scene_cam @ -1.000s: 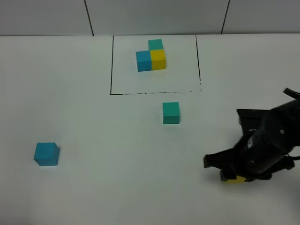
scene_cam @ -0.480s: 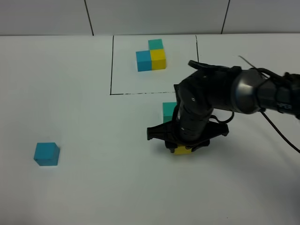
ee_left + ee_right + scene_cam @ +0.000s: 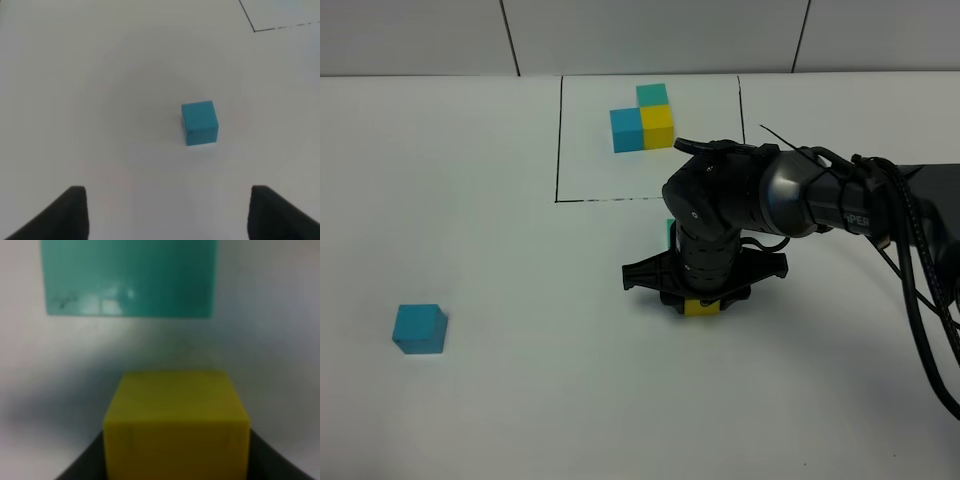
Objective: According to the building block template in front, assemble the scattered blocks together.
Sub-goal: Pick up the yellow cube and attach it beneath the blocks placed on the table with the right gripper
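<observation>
**While we grip the yellow cube (image 3: pixel 701 306), the green cube (image 3: pixel 130 277) sits just ahead**

As we judge it, the step in hand is joining yellow to green. Our right tool (image 3: pixel 701 303) is clenched on the yellow cube, low over the worktop (image 3: pixel 520 400), near the green cube but not touching it. By the template (image 3: pixel 642 120), yellow sits flush against green's near side, so the next move calls for closing that gap squarely before letting go. Our left tool (image 3: pixel 172 215) hangs released back from the blue cube (image 3: pixel 200 122), well apart on the left; blue goes beside yellow afterwards.
</observation>
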{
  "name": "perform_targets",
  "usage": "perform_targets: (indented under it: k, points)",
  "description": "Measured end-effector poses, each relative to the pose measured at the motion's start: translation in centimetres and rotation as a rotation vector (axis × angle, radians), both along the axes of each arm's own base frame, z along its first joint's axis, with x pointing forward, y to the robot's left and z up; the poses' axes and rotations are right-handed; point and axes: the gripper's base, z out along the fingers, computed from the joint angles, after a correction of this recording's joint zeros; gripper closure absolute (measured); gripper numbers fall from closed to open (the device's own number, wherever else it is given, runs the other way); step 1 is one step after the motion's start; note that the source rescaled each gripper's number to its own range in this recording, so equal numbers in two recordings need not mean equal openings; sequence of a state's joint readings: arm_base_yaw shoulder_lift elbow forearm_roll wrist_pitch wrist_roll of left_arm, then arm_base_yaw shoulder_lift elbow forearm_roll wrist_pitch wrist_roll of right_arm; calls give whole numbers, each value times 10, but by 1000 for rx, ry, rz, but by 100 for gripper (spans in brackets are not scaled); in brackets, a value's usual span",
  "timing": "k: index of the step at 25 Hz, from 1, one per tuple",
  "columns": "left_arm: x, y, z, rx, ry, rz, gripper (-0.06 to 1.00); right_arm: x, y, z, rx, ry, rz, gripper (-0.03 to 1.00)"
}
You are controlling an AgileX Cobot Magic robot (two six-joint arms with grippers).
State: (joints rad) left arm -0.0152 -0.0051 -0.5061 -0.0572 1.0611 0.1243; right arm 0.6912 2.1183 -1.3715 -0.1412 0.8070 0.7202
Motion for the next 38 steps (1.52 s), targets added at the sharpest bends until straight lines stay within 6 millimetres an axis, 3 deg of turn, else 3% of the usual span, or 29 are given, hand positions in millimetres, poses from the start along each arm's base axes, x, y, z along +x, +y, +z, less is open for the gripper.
perform_targets:
  k: [27,38]
  points:
    - [0,0,0,0,0,0,41,9,12,-5,72,-1,-68,95]
    - [0,0,0,0,0,0,41,17,5,-8,89,13,-116,95]
